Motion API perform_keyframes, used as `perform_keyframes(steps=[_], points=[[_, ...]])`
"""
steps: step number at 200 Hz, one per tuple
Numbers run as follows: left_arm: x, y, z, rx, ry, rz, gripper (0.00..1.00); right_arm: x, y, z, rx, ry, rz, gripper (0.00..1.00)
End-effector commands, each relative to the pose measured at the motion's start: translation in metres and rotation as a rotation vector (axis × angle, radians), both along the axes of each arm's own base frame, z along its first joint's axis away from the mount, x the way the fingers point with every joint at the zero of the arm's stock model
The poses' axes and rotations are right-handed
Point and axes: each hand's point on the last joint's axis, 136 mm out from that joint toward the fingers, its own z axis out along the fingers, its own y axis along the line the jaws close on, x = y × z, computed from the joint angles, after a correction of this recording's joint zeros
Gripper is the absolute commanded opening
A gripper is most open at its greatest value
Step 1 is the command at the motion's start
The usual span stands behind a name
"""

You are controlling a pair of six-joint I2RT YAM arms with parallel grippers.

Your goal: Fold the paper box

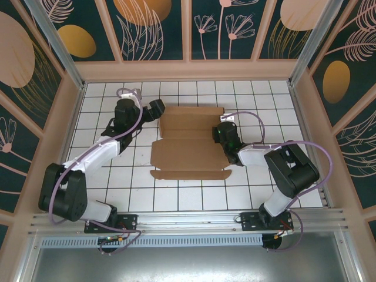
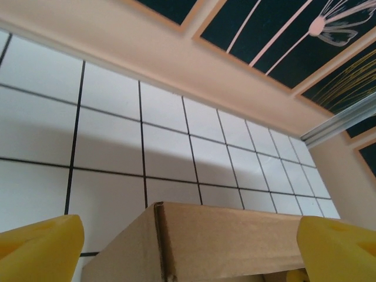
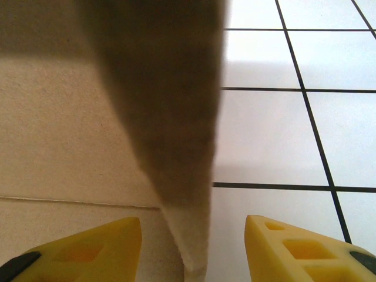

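Note:
The paper box [image 1: 187, 154] is brown cardboard lying on the white tiles mid-table, with its far part folded up and a flap flat at the front. My left gripper [image 1: 160, 109] is at its far left corner. In the left wrist view this gripper [image 2: 189, 238] is open, its yellow fingers [image 2: 41, 247] wide apart either side of a raised cardboard wall [image 2: 235, 232]. My right gripper [image 1: 219, 130] is at the box's right side. In the right wrist view it [image 3: 194, 238] is open around an upright flap edge [image 3: 188, 194], with gaps on both sides.
Painted panel walls [image 1: 188, 64] close in the tiled floor [image 1: 117, 176] on three sides. A metal rail [image 1: 188, 223] with both arm bases runs along the near edge. Bare tiles lie in front of the box and to either side.

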Motion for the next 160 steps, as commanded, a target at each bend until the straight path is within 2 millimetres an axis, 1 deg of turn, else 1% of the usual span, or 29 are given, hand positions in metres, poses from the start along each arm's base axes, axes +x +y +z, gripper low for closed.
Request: perform_keyframes(steps=[1,46,65,81,99,100,102,108,130,140,160], points=[[0.007,-0.007,-0.007,-0.064,0.020,-0.010,0.87,0.001,-0.002,0.006,0.020,-0.025,-0.011,0.50],[0.006,-0.009,-0.053,-0.066,0.111,-0.009,0.73,0.000,0.000,0.006,0.026,-0.019,0.004,0.48],[0.003,-0.003,-0.070,-0.041,0.147,0.020,0.67,-0.001,0.001,0.012,0.036,-0.029,0.013,0.48],[-0.002,0.003,-0.082,-0.016,0.165,0.040,0.64,-0.003,0.007,0.019,0.058,-0.038,0.044,0.51],[-0.007,0.006,-0.095,0.000,0.185,0.043,0.63,-0.006,0.012,0.033,0.100,-0.054,0.071,0.62],[-0.008,0.006,-0.096,0.001,0.188,0.044,0.63,-0.004,0.007,0.033,0.103,-0.055,0.058,0.63],[-0.008,0.006,-0.097,0.003,0.190,0.042,0.63,-0.002,0.003,0.036,0.111,-0.059,0.052,0.63],[-0.009,0.006,-0.100,0.005,0.194,0.039,0.62,-0.003,0.002,0.042,0.140,-0.066,0.055,0.66],[-0.011,0.008,-0.108,0.013,0.208,0.044,0.62,-0.005,0.001,0.064,0.234,-0.094,0.084,0.71],[-0.010,0.008,-0.108,0.014,0.208,0.044,0.62,-0.007,0.001,0.073,0.257,-0.107,0.097,0.73],[-0.009,0.006,-0.104,0.017,0.199,0.037,0.63,-0.013,0.002,0.089,0.273,-0.131,0.128,0.73]])
